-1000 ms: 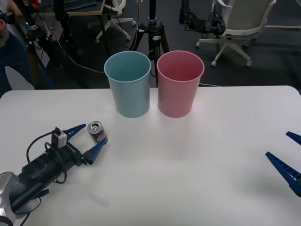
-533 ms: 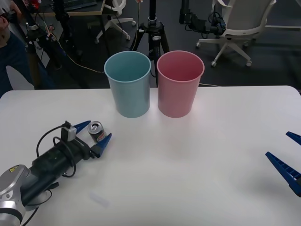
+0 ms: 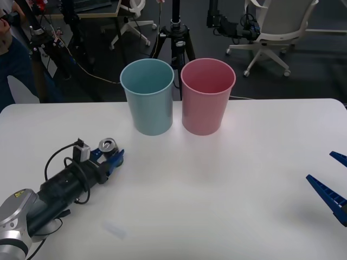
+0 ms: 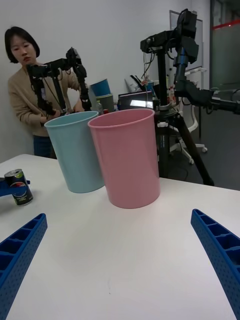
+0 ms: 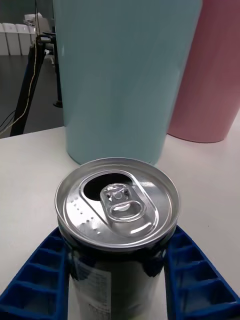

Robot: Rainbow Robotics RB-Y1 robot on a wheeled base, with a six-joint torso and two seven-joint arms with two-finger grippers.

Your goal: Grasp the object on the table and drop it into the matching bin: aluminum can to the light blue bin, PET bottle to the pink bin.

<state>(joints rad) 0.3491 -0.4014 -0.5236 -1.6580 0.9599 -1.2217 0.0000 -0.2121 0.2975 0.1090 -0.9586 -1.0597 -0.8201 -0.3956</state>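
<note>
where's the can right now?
In the front view, the can stands on the table's left side, clamped between the left gripper's fingers, in front of and left of the light blue bin.

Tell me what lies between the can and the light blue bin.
Only bare white table, seen in the front view, separates the can from the light blue bin.

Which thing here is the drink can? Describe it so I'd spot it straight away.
On the white table, look left of the light blue bin and pink bin. The aluminum can stands clamped in the left gripper: small, dark, silver-topped, far shorter than both.
</note>
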